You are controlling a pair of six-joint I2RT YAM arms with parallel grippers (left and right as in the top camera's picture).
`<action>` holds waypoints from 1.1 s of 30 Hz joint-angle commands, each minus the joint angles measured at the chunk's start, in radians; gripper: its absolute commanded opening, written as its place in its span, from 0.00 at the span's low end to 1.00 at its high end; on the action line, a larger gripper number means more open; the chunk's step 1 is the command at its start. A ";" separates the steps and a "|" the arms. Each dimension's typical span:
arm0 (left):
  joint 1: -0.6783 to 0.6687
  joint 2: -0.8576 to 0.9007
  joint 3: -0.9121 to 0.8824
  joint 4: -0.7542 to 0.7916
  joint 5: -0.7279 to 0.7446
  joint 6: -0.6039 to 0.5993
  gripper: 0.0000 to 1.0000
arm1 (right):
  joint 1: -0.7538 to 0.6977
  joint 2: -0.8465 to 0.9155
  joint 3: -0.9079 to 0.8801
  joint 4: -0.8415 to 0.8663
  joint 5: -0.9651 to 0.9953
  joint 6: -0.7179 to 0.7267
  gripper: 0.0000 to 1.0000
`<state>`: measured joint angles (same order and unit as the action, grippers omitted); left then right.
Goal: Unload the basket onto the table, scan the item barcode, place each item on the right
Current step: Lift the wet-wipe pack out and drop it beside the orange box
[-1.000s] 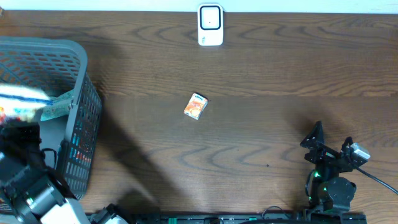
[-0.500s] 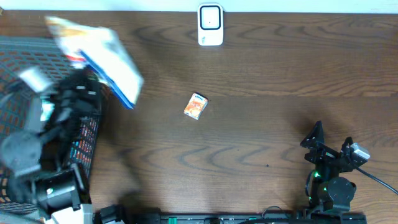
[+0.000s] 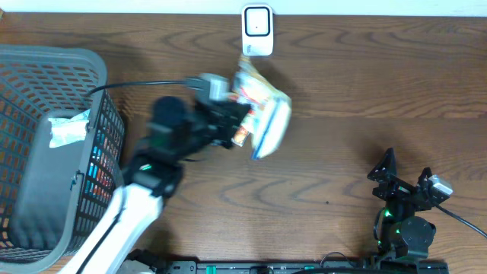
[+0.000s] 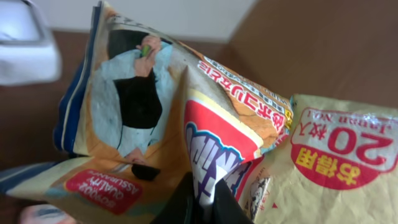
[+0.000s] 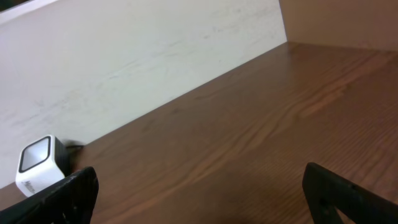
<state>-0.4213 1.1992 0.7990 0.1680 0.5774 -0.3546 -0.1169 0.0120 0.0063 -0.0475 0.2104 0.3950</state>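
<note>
Lower right, over dark wood-grain desk (image 3: 342, 84): right tool (image 3: 405, 172), black jaws gaping wide. Mid-frame: left tool (image 3: 242, 122) pinched tight on crinkled, glossy dust-sheet pack (image 3: 269, 114) printed orange, red and blue. Just beyond, top centre: smooth white boxy scanner (image 3: 257, 30); far left, grey mesh basket (image 3: 46, 55).

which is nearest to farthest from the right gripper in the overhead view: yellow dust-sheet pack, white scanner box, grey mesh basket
From the right gripper:
1. yellow dust-sheet pack, mid-table, off to its left
2. white scanner box, far edge, centre
3. grey mesh basket, far left side
</note>
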 commanded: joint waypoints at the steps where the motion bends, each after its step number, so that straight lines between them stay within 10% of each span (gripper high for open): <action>1: -0.121 0.137 0.019 0.043 -0.132 0.204 0.07 | 0.006 -0.006 -0.001 -0.002 0.008 0.012 0.99; 14: -0.209 0.542 0.019 0.101 -0.305 0.220 0.08 | 0.006 -0.006 -0.001 -0.002 0.008 0.012 0.99; 20: -0.208 0.556 0.019 0.111 -0.306 0.177 0.98 | 0.006 -0.006 -0.001 -0.002 0.008 0.012 0.99; 33: -0.183 0.145 0.020 -0.099 -0.380 0.124 1.00 | 0.006 -0.006 -0.001 -0.002 0.008 0.012 0.99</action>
<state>-0.6243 1.4956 0.7990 0.1215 0.2626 -0.2169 -0.1169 0.0116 0.0063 -0.0475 0.2104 0.3950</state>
